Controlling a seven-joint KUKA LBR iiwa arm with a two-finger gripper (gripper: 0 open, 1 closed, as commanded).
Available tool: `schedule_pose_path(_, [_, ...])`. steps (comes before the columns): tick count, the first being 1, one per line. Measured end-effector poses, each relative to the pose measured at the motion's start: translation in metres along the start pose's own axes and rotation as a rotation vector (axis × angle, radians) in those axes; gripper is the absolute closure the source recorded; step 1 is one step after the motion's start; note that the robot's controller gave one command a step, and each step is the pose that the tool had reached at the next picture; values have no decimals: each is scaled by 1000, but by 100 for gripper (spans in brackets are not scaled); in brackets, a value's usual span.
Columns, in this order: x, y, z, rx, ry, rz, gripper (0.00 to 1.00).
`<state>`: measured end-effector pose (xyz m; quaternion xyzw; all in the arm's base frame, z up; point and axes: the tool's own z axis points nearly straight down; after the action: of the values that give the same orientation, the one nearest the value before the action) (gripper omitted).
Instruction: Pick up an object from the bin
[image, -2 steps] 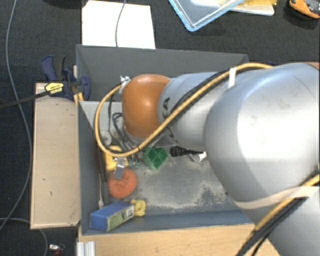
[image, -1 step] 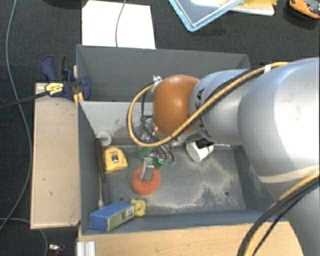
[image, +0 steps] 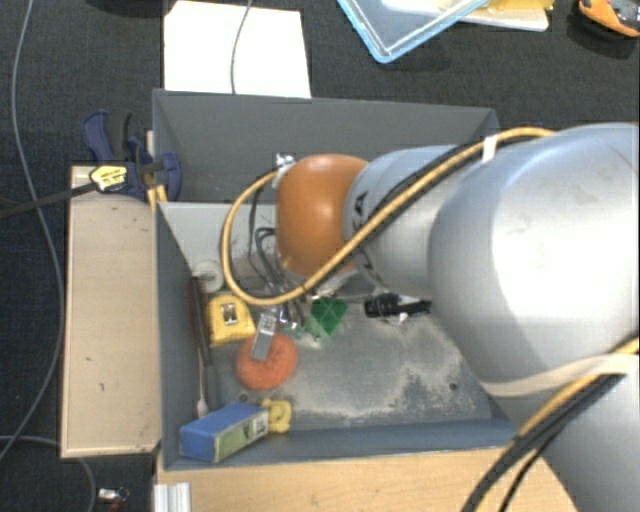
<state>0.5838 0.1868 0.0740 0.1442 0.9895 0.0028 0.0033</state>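
We see the arm reaching into the bin from the right, its orange cover above the bin's left half. Below the cover the gripper hangs right over an orange ball and seems to touch its top. We cannot tell how far the gripper is open, nor whether it has hold of anything.

The ball lies on the bin's floor, left of the middle and toward the near wall. It looks round, so we can name no long axis or heading for it.

A yellow tape measure sits just beside the ball, up and to its left. A green thing lies near it on the right, with a black pen further right. A blue box lies by the near wall, its long axis running left to right and tilted slightly.
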Motion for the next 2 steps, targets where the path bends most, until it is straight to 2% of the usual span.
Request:
schedule_pose_path(1, [11,24,1,-1,-4,-60,0])
schedule_pose_path(2, [36,54,3,-1,-2,274,100])
